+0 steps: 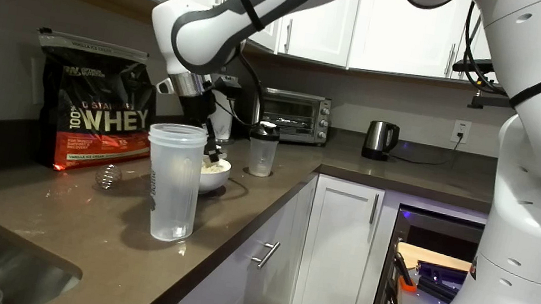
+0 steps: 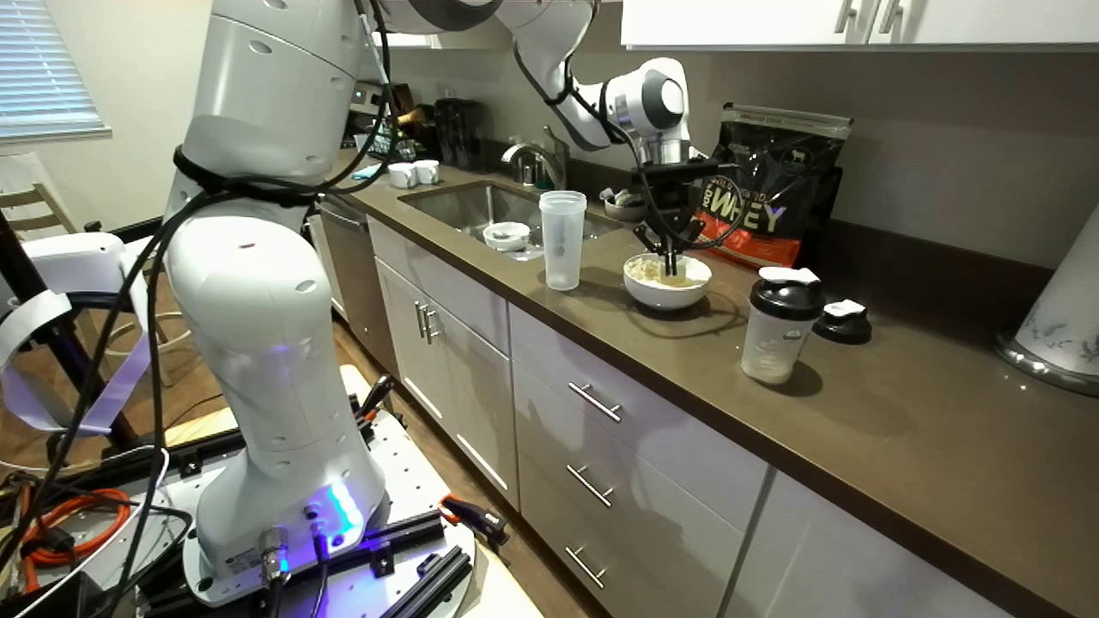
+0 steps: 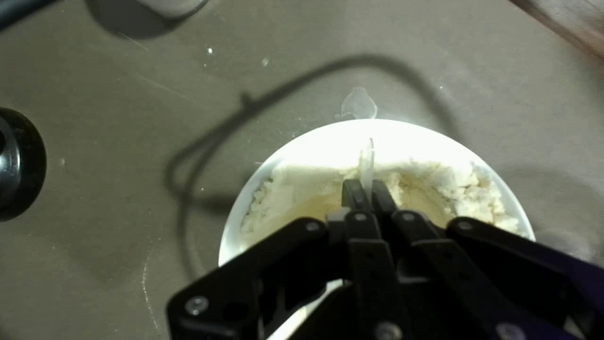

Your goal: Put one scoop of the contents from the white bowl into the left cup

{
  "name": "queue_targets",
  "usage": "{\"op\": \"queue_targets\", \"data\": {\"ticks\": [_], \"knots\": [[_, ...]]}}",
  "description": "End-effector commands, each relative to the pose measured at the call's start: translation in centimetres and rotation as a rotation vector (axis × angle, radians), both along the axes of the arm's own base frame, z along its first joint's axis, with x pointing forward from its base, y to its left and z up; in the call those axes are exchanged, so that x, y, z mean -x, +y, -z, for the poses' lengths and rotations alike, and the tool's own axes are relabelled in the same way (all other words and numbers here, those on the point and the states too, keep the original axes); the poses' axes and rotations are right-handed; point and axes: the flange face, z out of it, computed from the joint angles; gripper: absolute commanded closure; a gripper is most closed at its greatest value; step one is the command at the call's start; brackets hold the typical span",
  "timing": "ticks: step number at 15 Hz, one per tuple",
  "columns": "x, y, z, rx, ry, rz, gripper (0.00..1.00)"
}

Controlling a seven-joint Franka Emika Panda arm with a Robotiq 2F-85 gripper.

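The gripper (image 3: 369, 189) was closed narrow on a thin pale strip, by its look the handle of the scoop (image 3: 367, 158), over the powder (image 3: 472, 200) and within the rim of the white bowl (image 2: 659, 299). The scoop's head could not be made out, nor how full it was. The step in hand seemed to be the dip: it asked for a shallow sweep, the head kept level, then a slow lift straight up. The left cup (image 1: 173, 186) stood between bowl and sink (image 1: 41, 253), nearer the front edge of the countertop (image 2: 936, 446); being much taller, it would have wanted a high approach before tipping.

On its brown surface, a lidded shaker (image 2: 773, 343) stood toward the inner corner and a whey bag (image 1: 99, 110) by the back edge. Farther off, past the inner corner, stood a steel kettle (image 1: 378, 138); a toaster oven (image 1: 286, 117) sat near the back corner, under white cabinets (image 1: 402, 27).
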Motion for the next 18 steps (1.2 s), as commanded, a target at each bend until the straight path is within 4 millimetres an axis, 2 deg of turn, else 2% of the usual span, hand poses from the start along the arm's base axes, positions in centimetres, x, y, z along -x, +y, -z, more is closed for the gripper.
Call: {"op": "queue_targets", "data": {"ticks": [1, 4, 11, 18], "knots": [[-0.2, -0.4, -0.8, -0.060, 0.031, 0.017, 0.99], [-0.3, -0.7, -1.2, -0.079, 0.032, 0.041, 0.99], [-0.8, -1.5, -3.7, -0.114, 0.032, 0.061, 0.99], [-0.3, -1.7, -5.8, -0.215, 0.092, 0.066, 0.99]]}}
